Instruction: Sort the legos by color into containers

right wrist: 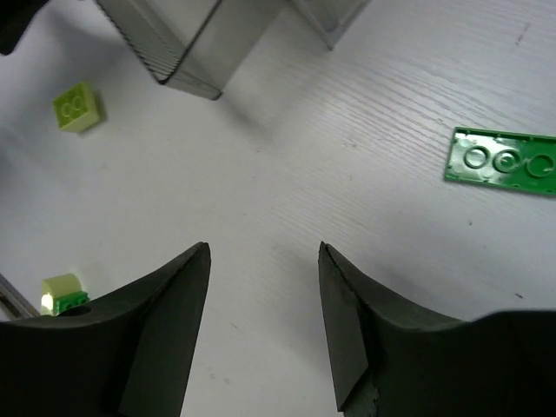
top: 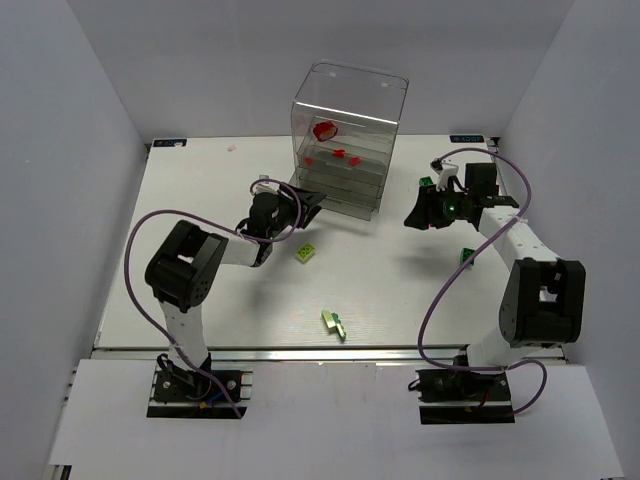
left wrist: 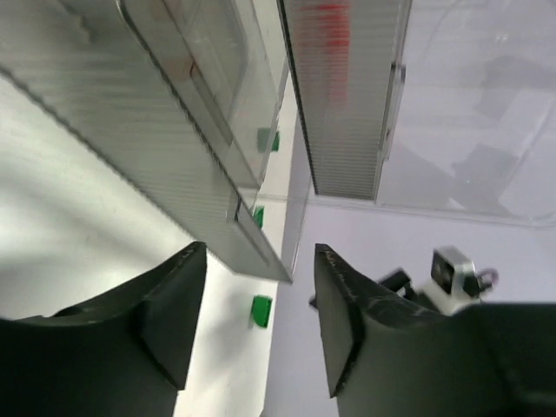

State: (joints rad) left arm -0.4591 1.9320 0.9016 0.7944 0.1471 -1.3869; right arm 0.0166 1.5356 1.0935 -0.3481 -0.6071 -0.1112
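The left gripper (top: pixel 303 206) is set at the lower front of the clear container (top: pixel 345 95) with its fingers spread. In the left wrist view a drawer corner (left wrist: pixel 248 243) is seen in the gap between them, though whether either finger touches it cannot be settled from that angle. The right gripper (top: pixel 414 214) is likewise spread, and nothing is pinched in it.

The next pick is judged to turn on the dark green plate (right wrist: pixel 502 161). It lies flat on the counter (right wrist: pixel 287 200), just beside the right gripper on its far side, not under it. Its long axis runs along the line from one finger to the other, so a wrist turn is judged necessary to pinch its short width. The right arm is clearly the nearer of the 2.

Red pieces (top: pixel 325 130) are lodged in the container's upper shelves. A yellow-green brick (top: pixel 306 254) and a second yellow-green brick (top: pixel 333 322) lie on the counter between the arms.

The overall layout is given only by the top view, where the plate is a mere speck. Its 3 stud rings are shown only by the right wrist view.
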